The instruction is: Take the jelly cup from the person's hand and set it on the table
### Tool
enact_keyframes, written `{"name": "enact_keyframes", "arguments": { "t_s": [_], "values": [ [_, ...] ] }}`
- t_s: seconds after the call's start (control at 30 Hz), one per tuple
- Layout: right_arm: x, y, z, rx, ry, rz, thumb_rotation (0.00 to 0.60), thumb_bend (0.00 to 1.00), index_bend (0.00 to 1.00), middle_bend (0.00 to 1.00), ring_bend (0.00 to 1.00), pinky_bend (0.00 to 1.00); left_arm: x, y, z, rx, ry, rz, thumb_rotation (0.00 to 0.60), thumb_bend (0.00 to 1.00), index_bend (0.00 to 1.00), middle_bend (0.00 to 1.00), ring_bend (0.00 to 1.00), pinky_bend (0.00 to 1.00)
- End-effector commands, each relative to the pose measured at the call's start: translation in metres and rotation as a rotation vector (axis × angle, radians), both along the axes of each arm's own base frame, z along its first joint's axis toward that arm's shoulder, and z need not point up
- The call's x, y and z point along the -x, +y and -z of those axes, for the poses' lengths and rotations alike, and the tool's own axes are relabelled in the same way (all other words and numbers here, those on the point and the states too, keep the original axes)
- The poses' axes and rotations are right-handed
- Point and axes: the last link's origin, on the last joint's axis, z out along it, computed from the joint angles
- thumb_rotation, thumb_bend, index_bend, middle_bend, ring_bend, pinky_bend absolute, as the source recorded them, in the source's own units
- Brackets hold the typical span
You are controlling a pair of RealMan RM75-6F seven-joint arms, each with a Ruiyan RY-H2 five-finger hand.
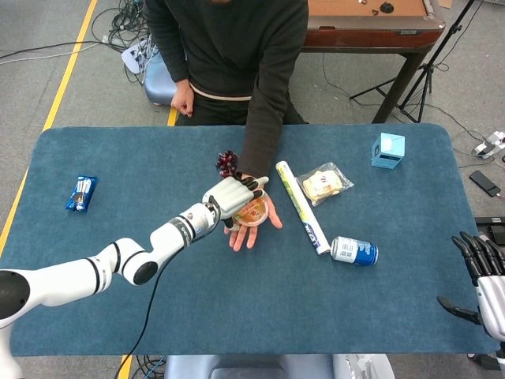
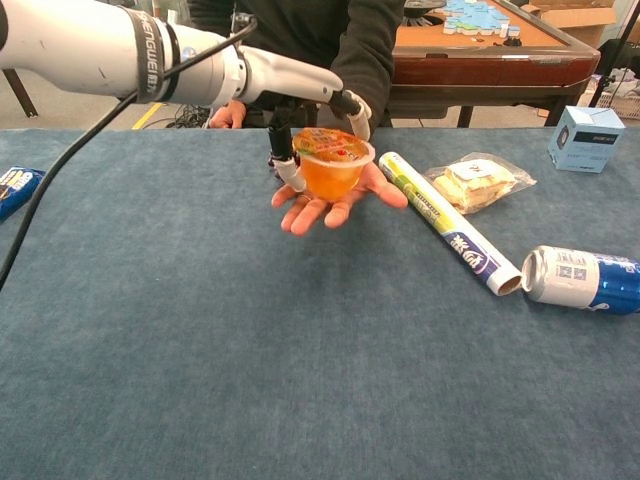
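Observation:
An orange jelly cup point(image 1: 254, 212) point(image 2: 333, 166) with a printed lid sits on the person's upturned palm point(image 1: 251, 229) point(image 2: 330, 205), held just above the blue table. My left hand point(image 1: 231, 197) point(image 2: 285, 80) arches over the cup from the left. Its thumb point(image 2: 290, 172) is at the cup's left wall and its fingers point(image 2: 353, 107) curl over the far rim, not clamped on it. My right hand point(image 1: 483, 275) hovers off the table's near right corner with fingers spread and nothing in it; the chest view does not show it.
Right of the palm lie a rolled tube point(image 1: 303, 208) point(image 2: 446, 226), a blue can point(image 1: 354, 251) point(image 2: 582, 278) on its side and a bagged snack point(image 1: 324, 183) point(image 2: 478, 183). A light blue box point(image 1: 387, 150) stands far right. A blue snack pack point(image 1: 81, 193) lies far left, a dark red item point(image 1: 227, 163) behind the palm.

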Motion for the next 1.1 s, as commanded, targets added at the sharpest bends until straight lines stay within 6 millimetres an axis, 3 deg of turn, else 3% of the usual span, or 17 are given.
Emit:
{"name": "enact_keyframes", "arguments": {
  "t_s": [0.03, 0.3, 0.53, 0.9, 1.1],
  "values": [
    [0.001, 0.001, 0.0, -0.001, -0.002, 0.002, 0.6, 0.06, 0.02, 0.04, 0.0, 0.06, -0.003, 0.0, 0.004, 0.0, -0.009, -0.002, 0.6, 0.14, 0.24, 0.0, 0.16, 0.3],
    [0.004, 0.003, 0.0, 0.007, -0.006, 0.015, 0.6, 0.06, 0.02, 0.04, 0.0, 0.06, -0.005, 0.001, 0.009, -0.001, -0.041, -0.014, 0.6, 0.14, 0.41, 0.18, 0.35, 0.41],
    [0.005, 0.003, 0.0, 0.007, -0.008, 0.016, 0.6, 0.06, 0.02, 0.04, 0.0, 0.06, 0.0, 0.004, 0.002, -0.013, -0.127, -0.054, 0.6, 0.14, 0.47, 0.29, 0.45, 0.47],
    [0.0, 0.001, 0.002, 0.003, -0.011, -0.003, 0.6, 0.06, 0.02, 0.04, 0.0, 0.06, 0.022, 0.006, -0.036, -0.045, -0.233, -0.093, 0.6, 0.14, 0.48, 0.31, 0.46, 0.48],
    [-0.002, -0.001, 0.003, -0.005, -0.009, -0.011, 0.6, 0.06, 0.02, 0.04, 0.0, 0.06, 0.049, 0.005, -0.062, -0.088, -0.253, -0.118, 0.6, 0.14, 0.48, 0.31, 0.46, 0.48]
  ]
}}
